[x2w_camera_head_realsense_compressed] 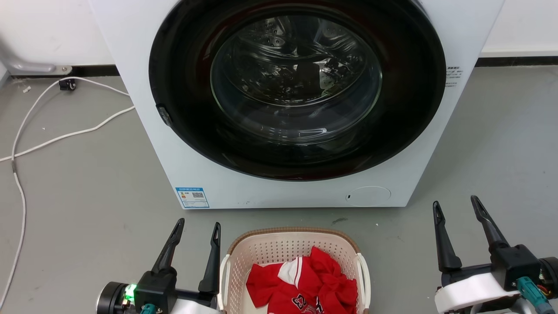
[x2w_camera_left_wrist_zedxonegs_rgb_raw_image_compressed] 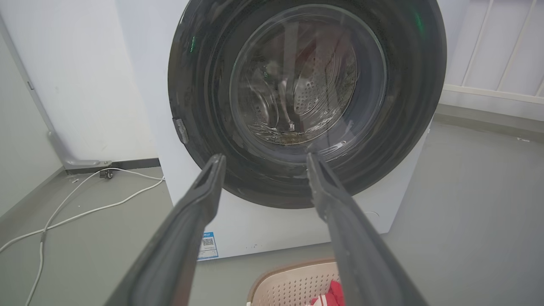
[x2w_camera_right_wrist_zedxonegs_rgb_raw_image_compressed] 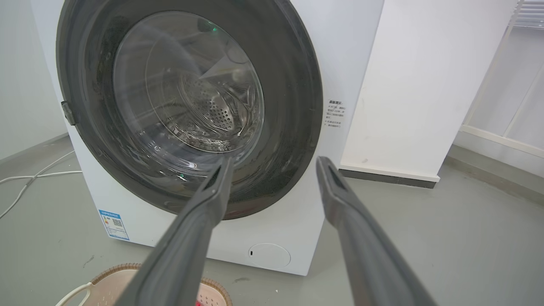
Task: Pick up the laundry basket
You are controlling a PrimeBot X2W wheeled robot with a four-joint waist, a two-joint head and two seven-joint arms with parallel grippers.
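The laundry basket (x2w_camera_head_realsense_compressed: 279,253) stands on the grey floor at the bottom centre of the head view, cream and perforated with a brown rim, white side handles and red clothing (x2w_camera_head_realsense_compressed: 305,283) inside. My left gripper (x2w_camera_head_realsense_compressed: 197,226) is open just left of the basket's left handle, apart from it, with nothing between its fingers. My right gripper (x2w_camera_head_realsense_compressed: 455,205) is open well to the right of the basket, also empty. The basket's far rim (x2w_camera_left_wrist_zedxonegs_rgb_raw_image_compressed: 293,272) shows low in the left wrist view between the left gripper (x2w_camera_left_wrist_zedxonegs_rgb_raw_image_compressed: 263,159) fingers. The basket's rim (x2w_camera_right_wrist_zedxonegs_rgb_raw_image_compressed: 114,272) peeks in at the bottom left below the right gripper (x2w_camera_right_wrist_zedxonegs_rgb_raw_image_compressed: 274,163).
A white front-loading washing machine (x2w_camera_head_realsense_compressed: 287,192) with its dark round door (x2w_camera_head_realsense_compressed: 296,87) shut stands directly behind the basket. White cables (x2w_camera_head_realsense_compressed: 56,135) trail over the floor at the left. Bare grey floor lies on both sides of the basket.
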